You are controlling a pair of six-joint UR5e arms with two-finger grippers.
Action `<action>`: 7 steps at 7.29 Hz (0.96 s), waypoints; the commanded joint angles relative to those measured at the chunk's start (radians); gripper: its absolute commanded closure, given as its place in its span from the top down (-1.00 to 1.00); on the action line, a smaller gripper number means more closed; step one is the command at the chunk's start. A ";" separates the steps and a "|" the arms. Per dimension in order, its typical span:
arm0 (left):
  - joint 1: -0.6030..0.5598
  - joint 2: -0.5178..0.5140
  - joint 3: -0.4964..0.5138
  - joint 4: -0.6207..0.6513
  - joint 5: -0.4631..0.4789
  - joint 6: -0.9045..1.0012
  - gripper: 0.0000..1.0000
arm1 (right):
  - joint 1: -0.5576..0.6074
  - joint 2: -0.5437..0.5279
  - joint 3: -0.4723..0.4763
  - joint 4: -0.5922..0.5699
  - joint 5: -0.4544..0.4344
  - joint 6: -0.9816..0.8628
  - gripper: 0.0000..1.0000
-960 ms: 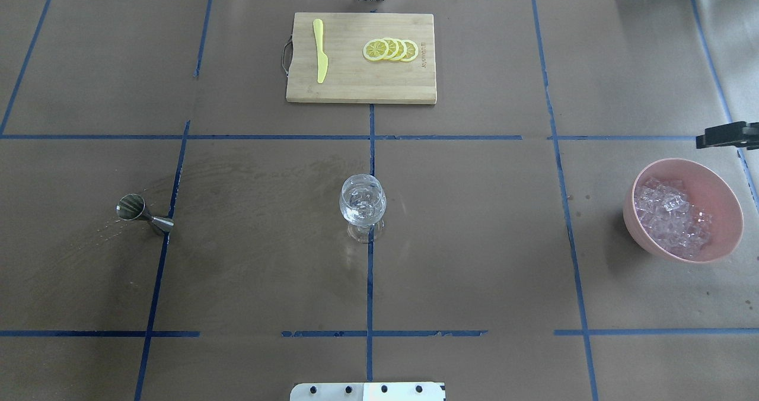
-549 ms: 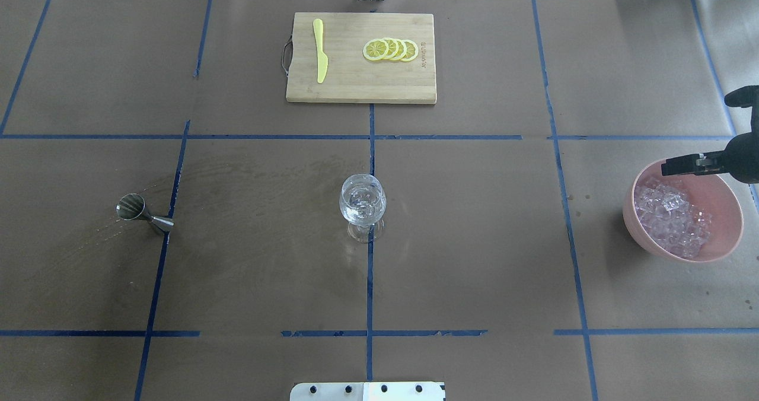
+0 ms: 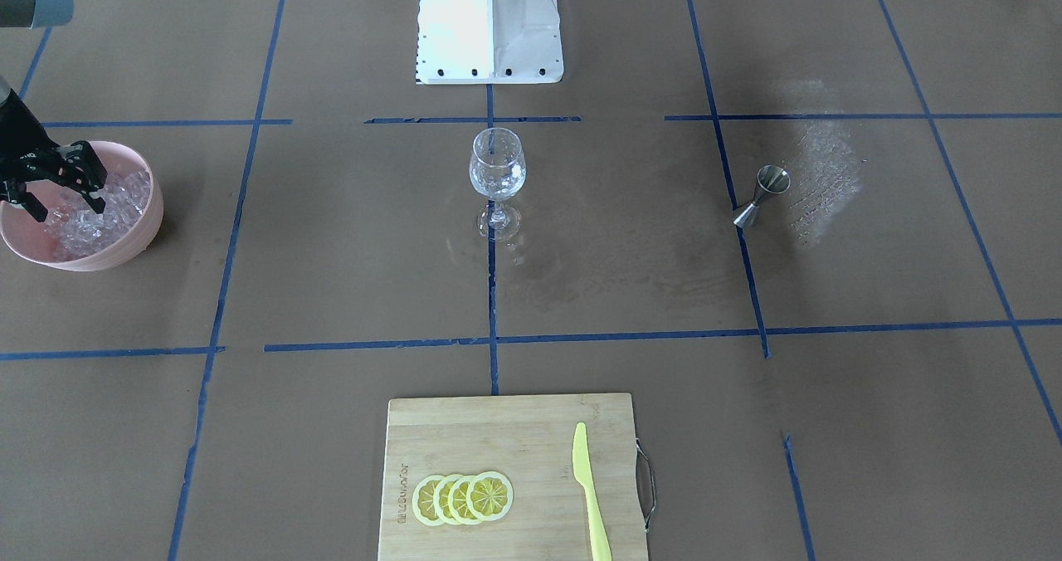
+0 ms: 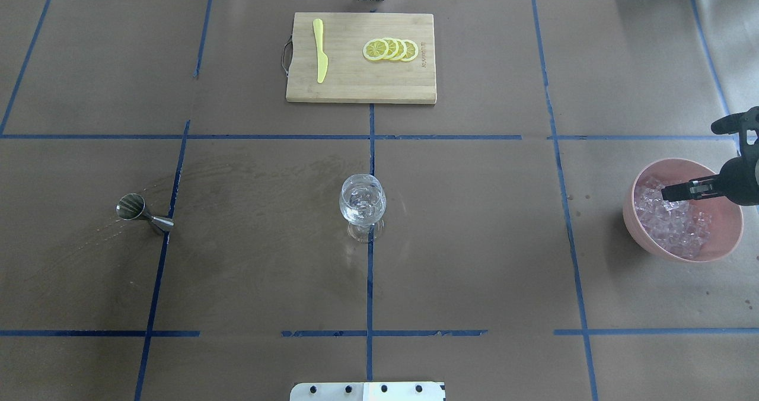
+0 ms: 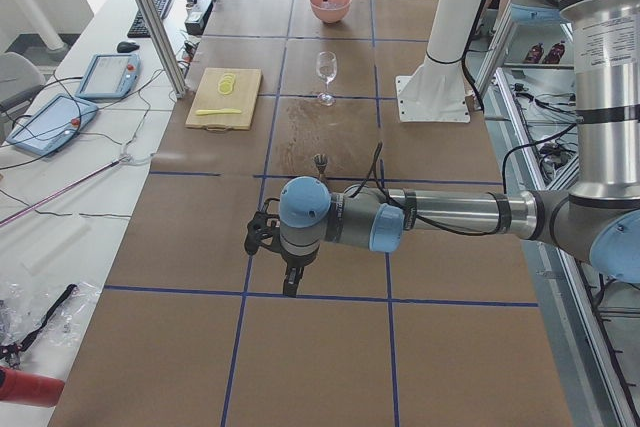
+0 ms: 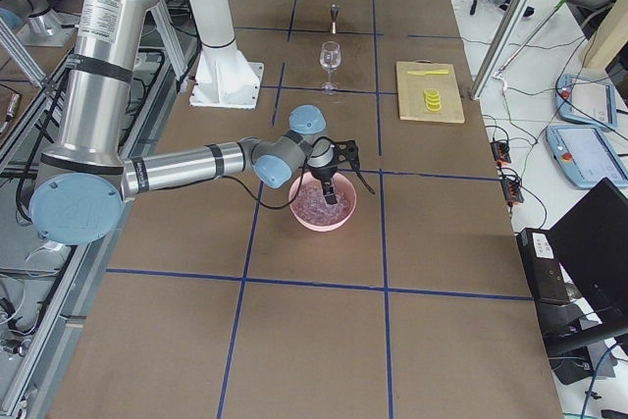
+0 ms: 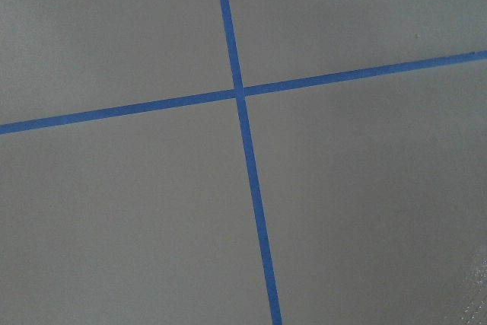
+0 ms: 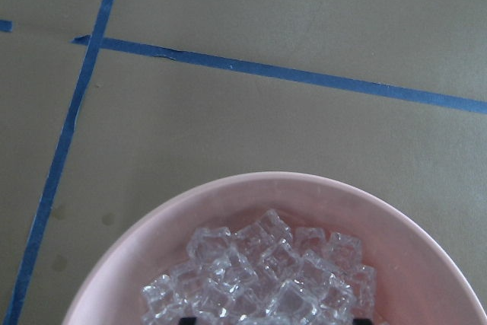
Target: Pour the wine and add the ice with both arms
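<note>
The ice (image 4: 673, 226) is a heap of small clear cubes in a pink bowl (image 4: 726, 235) at the table's right; it also fills the lower part of the right wrist view (image 8: 266, 272). My right gripper (image 4: 670, 192) hangs over the ice, fingers spread apart and empty, and also shows in the front-facing view (image 3: 65, 200). A steel jigger (image 4: 142, 212) stands at the left; no dark wine shows in it. A stemmed glass (image 4: 362, 202) stands at the centre. My left gripper (image 5: 287, 282) shows only in the exterior left view, high over bare table; I cannot tell whether it is open.
A bamboo cutting board (image 4: 356, 86) at the back centre carries several lemon slices (image 4: 391, 50) and a yellow plastic knife (image 4: 320, 51). The white pedestal base (image 3: 489, 21) stands at the robot's edge. Blue tape lines cross the brown table cover.
My right gripper has moved from beyond the bowl's far rim towards the robot and now hangs over the ice. The glass, jigger and board have not moved.
</note>
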 commanded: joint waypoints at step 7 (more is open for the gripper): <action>0.000 0.000 0.016 -0.042 0.001 0.000 1.00 | -0.047 0.005 -0.027 0.000 -0.015 -0.032 0.11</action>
